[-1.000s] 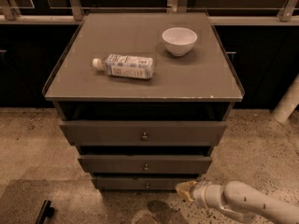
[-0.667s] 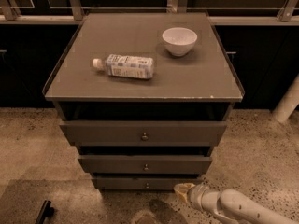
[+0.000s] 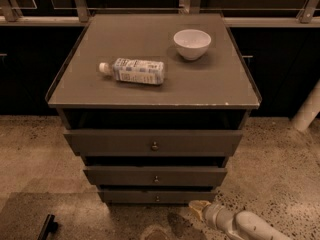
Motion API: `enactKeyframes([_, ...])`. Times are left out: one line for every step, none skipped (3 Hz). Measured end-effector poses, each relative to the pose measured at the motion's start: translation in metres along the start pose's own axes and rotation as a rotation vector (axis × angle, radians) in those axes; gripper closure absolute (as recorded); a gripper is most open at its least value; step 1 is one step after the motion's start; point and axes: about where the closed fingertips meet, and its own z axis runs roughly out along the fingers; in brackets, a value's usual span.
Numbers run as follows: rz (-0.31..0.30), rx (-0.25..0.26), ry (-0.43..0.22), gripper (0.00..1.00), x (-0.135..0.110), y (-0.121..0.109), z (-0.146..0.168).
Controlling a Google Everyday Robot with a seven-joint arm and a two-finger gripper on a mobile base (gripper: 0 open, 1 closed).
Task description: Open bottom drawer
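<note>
The bottom drawer (image 3: 130, 196) is the lowest, narrowest grey-brown front of the cabinet, with a tiny round knob (image 3: 157, 199) at its centre. It sits under the middle drawer (image 3: 120, 176) and the tall top drawer (image 3: 110, 142). My gripper (image 3: 199, 206) is at the end of a white arm (image 3: 250, 227) that enters from the lower right. It is just below and right of the bottom drawer's front, close to the floor and right of the knob.
On the cabinet top (image 3: 90, 84) lie a plastic bottle (image 3: 134, 71) on its side and a white bowl (image 3: 192, 43). Speckled floor (image 3: 40, 159) surrounds the cabinet. A white post (image 3: 307, 109) stands at the right. A dark object (image 3: 47, 227) lies at the lower left.
My arm has moved down, bringing the gripper closer to the floor. The drawers have not moved.
</note>
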Motion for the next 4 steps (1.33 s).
enactKeyframes([0.005,0.003,-0.002,1.00,0.001,-0.002,0.002])
enactKeyframes([0.029,0.009,-0.004,1.00,0.007,-0.004,0.012])
enactKeyframes([0.055,0.020,0.003,1.00,0.019,-0.017,0.033])
enactKeyframes([0.076,0.040,0.010,1.00,0.027,-0.036,0.052])
